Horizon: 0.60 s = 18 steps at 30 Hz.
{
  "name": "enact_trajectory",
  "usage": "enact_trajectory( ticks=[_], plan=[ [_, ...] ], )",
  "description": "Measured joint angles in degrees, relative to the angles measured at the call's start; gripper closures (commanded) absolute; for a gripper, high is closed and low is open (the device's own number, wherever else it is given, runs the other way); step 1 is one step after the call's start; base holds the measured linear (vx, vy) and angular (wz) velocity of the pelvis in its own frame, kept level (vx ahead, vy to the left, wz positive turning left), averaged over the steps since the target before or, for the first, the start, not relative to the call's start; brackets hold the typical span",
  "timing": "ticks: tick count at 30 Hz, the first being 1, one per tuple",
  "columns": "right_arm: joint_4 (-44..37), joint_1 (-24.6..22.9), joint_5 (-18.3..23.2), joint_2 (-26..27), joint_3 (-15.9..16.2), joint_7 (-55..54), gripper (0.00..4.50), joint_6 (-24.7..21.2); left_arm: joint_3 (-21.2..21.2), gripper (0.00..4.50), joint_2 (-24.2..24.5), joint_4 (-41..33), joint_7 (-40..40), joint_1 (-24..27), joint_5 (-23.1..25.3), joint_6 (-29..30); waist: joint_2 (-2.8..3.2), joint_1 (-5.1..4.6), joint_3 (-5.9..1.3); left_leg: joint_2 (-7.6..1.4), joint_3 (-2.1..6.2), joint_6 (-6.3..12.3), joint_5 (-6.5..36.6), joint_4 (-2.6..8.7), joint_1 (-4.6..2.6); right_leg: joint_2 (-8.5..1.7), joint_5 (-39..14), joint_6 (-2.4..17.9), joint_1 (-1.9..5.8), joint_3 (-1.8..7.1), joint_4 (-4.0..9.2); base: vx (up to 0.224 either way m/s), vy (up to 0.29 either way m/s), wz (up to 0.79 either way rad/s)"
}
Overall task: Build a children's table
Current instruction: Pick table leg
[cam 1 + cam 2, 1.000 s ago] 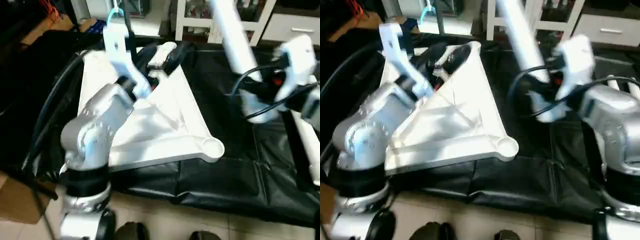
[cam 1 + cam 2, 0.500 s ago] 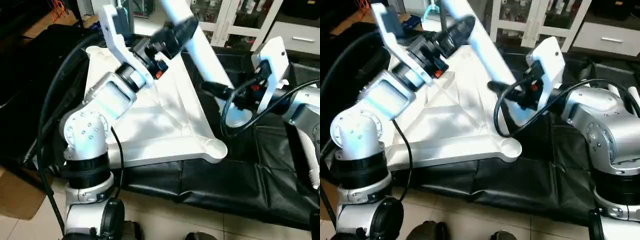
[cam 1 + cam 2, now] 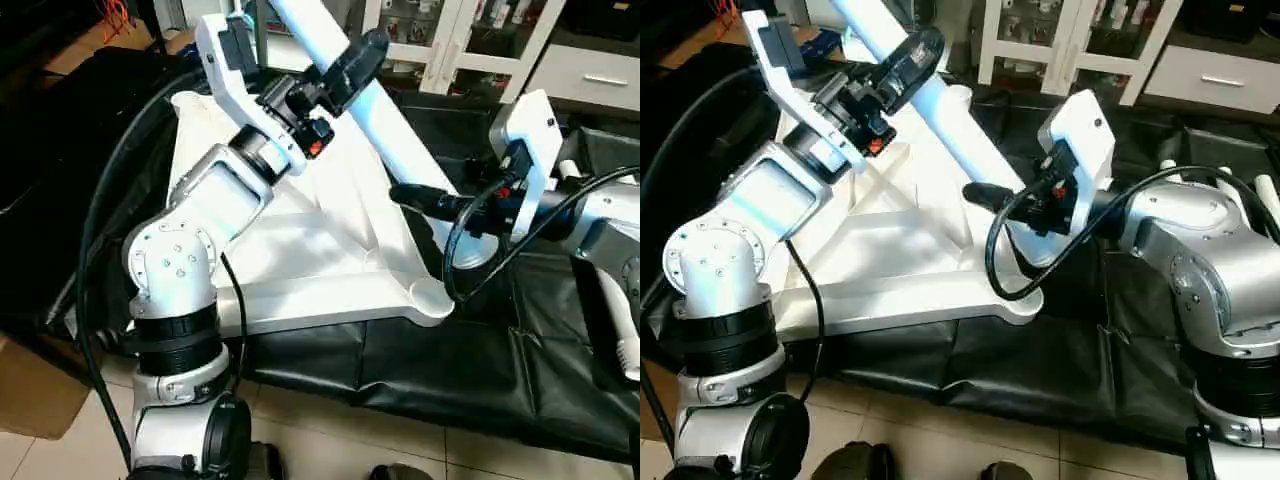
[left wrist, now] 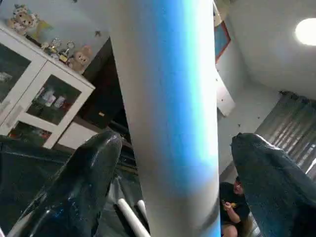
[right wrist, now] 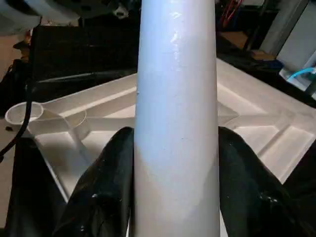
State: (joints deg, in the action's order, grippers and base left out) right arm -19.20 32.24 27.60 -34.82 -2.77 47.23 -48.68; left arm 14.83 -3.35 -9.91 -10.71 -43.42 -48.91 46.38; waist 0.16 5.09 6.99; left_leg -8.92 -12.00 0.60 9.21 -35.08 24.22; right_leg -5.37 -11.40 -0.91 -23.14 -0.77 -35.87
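Black mat [image 3: 450, 370]: leg [image 3: 940, 110] top cut off; right jaws clamp it, left jaws apart.

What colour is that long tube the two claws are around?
White: the tube leg shows best in the right wrist view, between black fingers.

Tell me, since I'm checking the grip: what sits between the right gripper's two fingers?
The white table leg, pressed between both black fingers, in the right wrist view.
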Motion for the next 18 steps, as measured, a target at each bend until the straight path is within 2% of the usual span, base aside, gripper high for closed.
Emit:
enact_trajectory(
  ticks=[2,5,8,16,18],
  plan=[
    [0.00,-0.33,0.01,-0.32,0.14,0.26,2.66,0.00,0.08,0.87,0.05,0.11,0.31,0.00,-0.10,0.16,0.00,-0.02,0.00,0.00,0.00,0.00,0.00,0.00,0.00,0.00,0.00,0.00,0.00,0.00,0.00,0.000,0.000,0.00],
    [0.00,-0.34,0.01,-0.37,0.40,0.32,2.66,0.06,0.07,1.24,0.11,0.15,0.58,-0.01,-0.87,1.02,0.00,-0.05,0.00,0.00,0.00,0.00,0.00,0.00,0.00,0.00,0.00,0.00,0.00,0.00,-0.01,0.000,0.000,0.00],
    [0.00,-0.38,0.00,-0.39,0.65,0.33,2.66,0.16,0.10,1.31,0.19,0.16,1.95,-0.03,-1.03,1.27,0.00,-0.03,0.00,0.00,0.00,0.00,0.00,0.00,0.00,0.00,0.00,0.00,0.00,0.00,0.00,0.000,0.000,0.00],
    [0.01,-0.56,-0.16,-0.66,0.95,0.16,2.66,0.65,0.68,2.14,0.32,0.34,4.04,-0.04,-2.32,2.35,0.00,-0.02,0.00,0.00,0.00,0.00,0.00,0.00,0.00,0.00,0.00,0.00,0.00,0.00,0.00,0.000,0.000,0.00],
    [0.07,-0.58,-0.40,-0.74,1.04,0.11,2.66,0.71,0.68,2.18,0.27,0.54,4.31,-0.05,-3.11,2.43,0.00,-0.01,0.00,0.00,0.00,0.00,0.00,0.00,0.00,0.00,0.00,0.00,0.00,0.00,0.00,0.000,0.000,0.00]
  ],
)
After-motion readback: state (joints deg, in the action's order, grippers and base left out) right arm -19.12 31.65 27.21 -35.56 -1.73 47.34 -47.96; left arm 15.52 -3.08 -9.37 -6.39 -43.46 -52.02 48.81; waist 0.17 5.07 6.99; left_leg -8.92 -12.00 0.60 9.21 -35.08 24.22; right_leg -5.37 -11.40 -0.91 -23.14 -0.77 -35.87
